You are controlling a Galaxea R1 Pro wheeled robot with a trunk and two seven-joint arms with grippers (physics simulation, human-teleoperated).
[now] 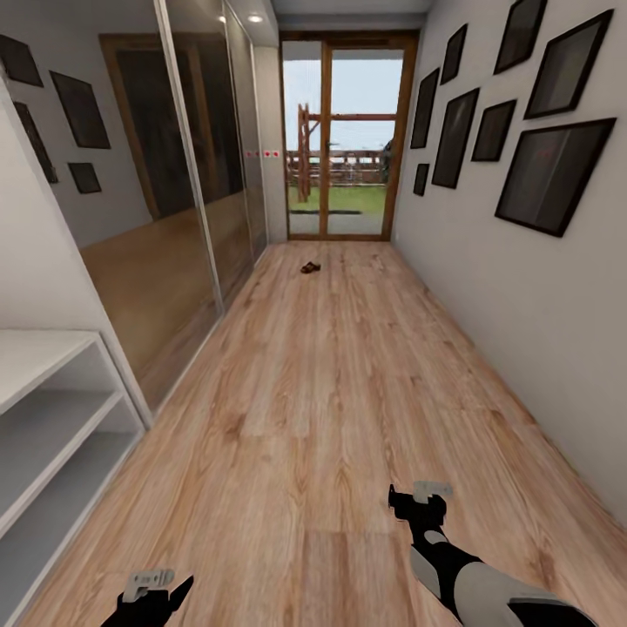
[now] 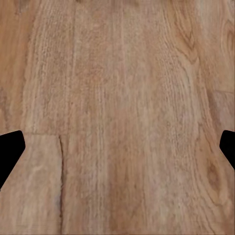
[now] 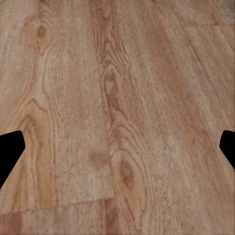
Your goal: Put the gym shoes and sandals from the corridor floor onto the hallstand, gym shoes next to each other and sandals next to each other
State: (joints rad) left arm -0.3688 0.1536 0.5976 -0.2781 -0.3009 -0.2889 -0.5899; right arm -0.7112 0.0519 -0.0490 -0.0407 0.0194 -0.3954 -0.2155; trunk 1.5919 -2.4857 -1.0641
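Observation:
Far down the corridor floor (image 1: 331,392) lies a small dark brown shape, a sandal (image 1: 310,267), too small to tell if it is one or a pair. The gym shoes are out of view. The light-grey hallstand (image 1: 39,359) stands at the near left with bare shelves. My left gripper (image 1: 161,588) hangs low at the bottom left, and my right gripper (image 1: 418,498) at the bottom right, both far from the sandal. In the wrist views, the left gripper (image 2: 117,152) and the right gripper (image 3: 117,152) are open over bare planks, holding nothing.
Mirrored sliding wardrobe doors (image 1: 192,174) line the left wall past the rack. Dark picture frames (image 1: 549,174) hang on the right wall. A glazed wooden door (image 1: 348,139) closes the far end. The plank floor runs wide between the walls.

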